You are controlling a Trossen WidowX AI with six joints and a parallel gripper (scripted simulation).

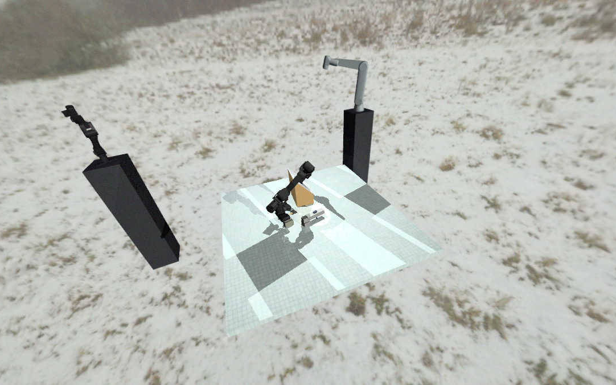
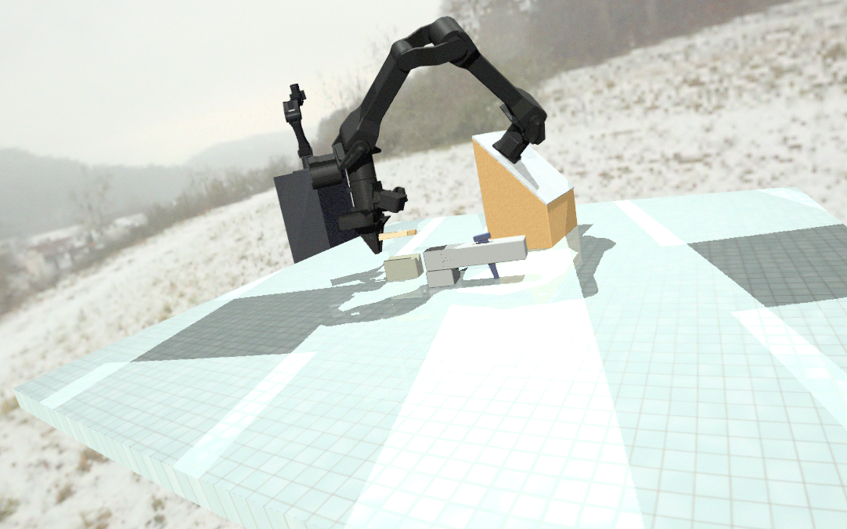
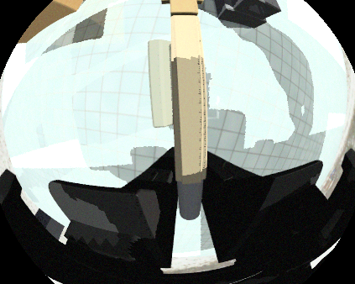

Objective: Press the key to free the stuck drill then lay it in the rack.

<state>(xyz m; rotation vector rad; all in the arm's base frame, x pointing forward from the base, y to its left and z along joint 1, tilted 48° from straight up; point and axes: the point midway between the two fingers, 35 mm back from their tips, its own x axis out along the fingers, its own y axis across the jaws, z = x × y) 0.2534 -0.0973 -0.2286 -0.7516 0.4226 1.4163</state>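
My gripper (image 2: 375,246) (image 3: 184,152) (image 1: 284,216) is shut on one end of the drill (image 2: 398,233) (image 3: 187,93), a thin tan rod with a T-shaped far end. I hold it level, a little above the tiled table (image 2: 545,394) (image 1: 348,248). The rack (image 2: 404,267) (image 3: 159,84), a small pale beige block, lies just below and beside the rod. The grey housing (image 2: 476,253) (image 1: 311,217) lies past the rod's free end, apart from it. The blue key (image 2: 481,237) sticks up from the housing.
An orange wedge (image 2: 512,203) (image 1: 300,193) (image 3: 61,6) stands behind the housing and carries the arm's base. Black pillars with camera arms stand at the left (image 1: 128,210) (image 2: 302,210) and at the back right (image 1: 357,138) of the table.
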